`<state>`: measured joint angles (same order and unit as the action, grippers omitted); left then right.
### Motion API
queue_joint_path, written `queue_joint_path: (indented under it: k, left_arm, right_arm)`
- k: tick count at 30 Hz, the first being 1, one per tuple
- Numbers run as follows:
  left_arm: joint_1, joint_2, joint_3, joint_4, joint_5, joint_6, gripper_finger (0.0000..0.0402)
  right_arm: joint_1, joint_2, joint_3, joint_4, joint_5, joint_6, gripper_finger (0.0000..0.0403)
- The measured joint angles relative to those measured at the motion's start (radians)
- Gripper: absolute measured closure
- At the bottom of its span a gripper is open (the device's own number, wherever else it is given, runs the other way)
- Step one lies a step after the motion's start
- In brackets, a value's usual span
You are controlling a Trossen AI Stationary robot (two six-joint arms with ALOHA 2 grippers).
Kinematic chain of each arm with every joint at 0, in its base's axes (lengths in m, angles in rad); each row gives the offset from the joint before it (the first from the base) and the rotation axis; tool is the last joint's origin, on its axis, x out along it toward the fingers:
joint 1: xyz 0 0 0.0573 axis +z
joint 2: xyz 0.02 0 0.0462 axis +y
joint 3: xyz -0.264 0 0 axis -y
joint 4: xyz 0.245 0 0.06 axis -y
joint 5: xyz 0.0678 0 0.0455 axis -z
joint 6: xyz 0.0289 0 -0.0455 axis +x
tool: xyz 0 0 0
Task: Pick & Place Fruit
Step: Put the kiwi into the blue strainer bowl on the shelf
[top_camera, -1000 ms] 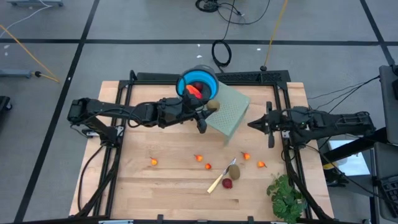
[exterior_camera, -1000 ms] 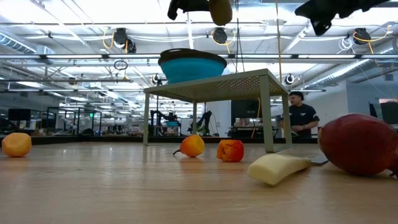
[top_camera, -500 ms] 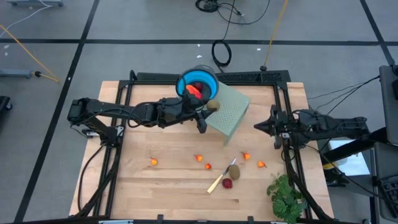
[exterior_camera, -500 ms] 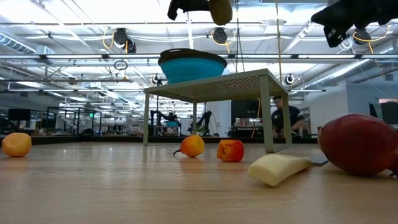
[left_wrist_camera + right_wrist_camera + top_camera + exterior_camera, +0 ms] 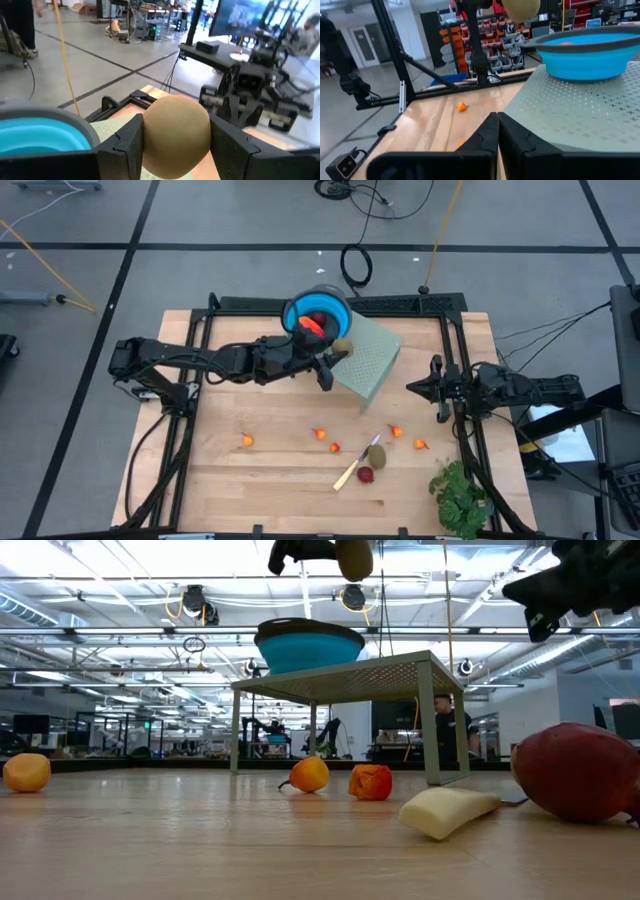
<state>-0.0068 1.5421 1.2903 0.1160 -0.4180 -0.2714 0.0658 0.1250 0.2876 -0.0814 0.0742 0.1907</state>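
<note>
The left claw (image 5: 338, 352) grips a brownish-green oval (image 5: 176, 135) just beside the blue bowl (image 5: 318, 312) on the pale stand (image 5: 372, 362); next it likely needs carrying over the rim and releasing. The right claw (image 5: 432, 388) waits, pinched closed. On the surface (image 5: 280, 480) lie one more oval (image 5: 376, 454), one dark red ball (image 5: 366, 474) and five tiny orange pieces; a red piece sits in the bowl
</note>
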Motion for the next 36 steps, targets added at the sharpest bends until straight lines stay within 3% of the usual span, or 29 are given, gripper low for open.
queue_joint_path:
  k: [9,20,36]
  left_arm:
    - [0.058,0.0,0.0,0.017,0.003,-0.392,0.0227]
    - [0.137,0.0,0.0,0.016,0.14,-0.744,0.0227]
    - [0.17,0.0,0.0,0.016,0.19,-0.832,0.0227]
  right_arm:
    - [0.0,-0.032,-0.095,0.109,0.001,0.007,0.0403]
    - [0.0,-0.032,-0.107,0.122,0.001,0.007,0.0403]
    - [0.0,-0.032,-0.107,0.122,-0.001,0.007,0.0403]
